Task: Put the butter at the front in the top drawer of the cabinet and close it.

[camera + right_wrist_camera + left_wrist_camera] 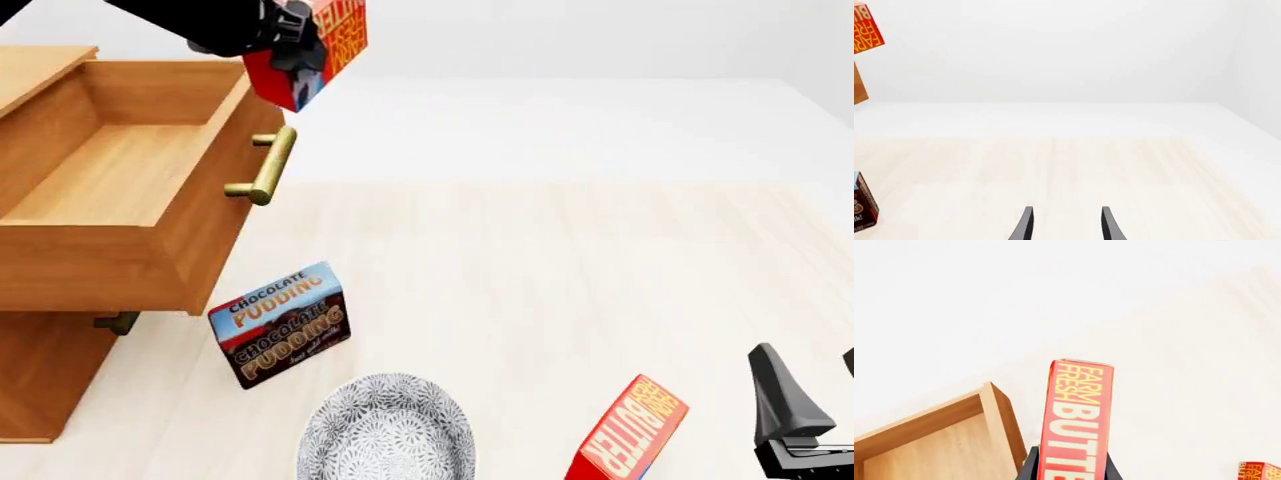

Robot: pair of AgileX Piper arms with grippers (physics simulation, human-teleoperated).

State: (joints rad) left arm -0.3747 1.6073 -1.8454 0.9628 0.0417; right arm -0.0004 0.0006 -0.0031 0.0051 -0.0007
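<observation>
While the top drawer point(107, 200) gapes, butter point(314, 50) aloft above it

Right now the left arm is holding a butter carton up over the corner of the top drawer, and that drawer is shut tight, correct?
Not quite. The left gripper does hold the butter up by the drawer's corner, but the top drawer is pulled open, its bare wooden inside showing in the front view.

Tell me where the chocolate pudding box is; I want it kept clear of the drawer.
In the front view the chocolate pudding box stands on the table at lower left, just beyond the patterned bowl, below the open top drawer's front corner.
</observation>
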